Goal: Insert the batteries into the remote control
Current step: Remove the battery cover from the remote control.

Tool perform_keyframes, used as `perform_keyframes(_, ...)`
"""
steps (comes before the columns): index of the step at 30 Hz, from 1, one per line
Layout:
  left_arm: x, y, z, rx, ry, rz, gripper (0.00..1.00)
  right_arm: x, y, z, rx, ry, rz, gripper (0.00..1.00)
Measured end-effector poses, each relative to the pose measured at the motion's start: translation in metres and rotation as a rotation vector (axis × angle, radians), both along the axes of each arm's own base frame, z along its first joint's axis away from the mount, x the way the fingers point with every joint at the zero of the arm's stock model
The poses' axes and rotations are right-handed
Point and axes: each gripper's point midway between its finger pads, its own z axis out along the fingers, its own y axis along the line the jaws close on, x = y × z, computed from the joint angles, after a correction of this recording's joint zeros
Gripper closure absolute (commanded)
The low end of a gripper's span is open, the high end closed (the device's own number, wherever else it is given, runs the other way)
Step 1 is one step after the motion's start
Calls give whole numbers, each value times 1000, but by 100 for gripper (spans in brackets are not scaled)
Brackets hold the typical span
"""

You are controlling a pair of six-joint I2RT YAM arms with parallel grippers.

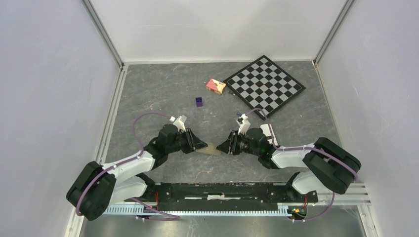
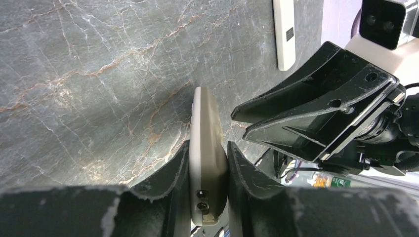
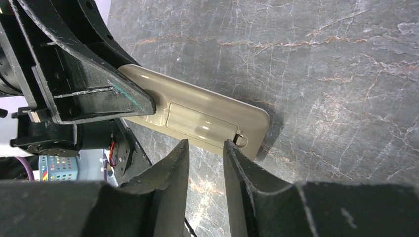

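Cover removal looks like the step in hand: the remote [image 3: 197, 116] is pinched on edge by the left gripper [image 2: 208, 148] over the table [image 3: 321, 74]. Its tan back and closed battery cover [image 3: 200, 123] face the right gripper [image 3: 205, 148], whose fingers stand slightly parted with nothing between them, right at the cover's edge. To do it well, hold the left clamp steady, hook one fingertip on the small latch [image 3: 240, 138] at the free end, and slide gently. No batteries can be made out. A dark label on the white remote [image 2: 285, 34] is too small to read.
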Motion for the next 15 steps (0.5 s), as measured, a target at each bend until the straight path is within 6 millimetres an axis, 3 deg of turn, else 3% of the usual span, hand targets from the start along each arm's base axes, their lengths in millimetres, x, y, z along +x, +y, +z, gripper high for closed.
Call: perform_keyframes(15, -1, 0, 0, 0, 0, 0, 98, -1, 4, -7, 9, 25, 9, 57)
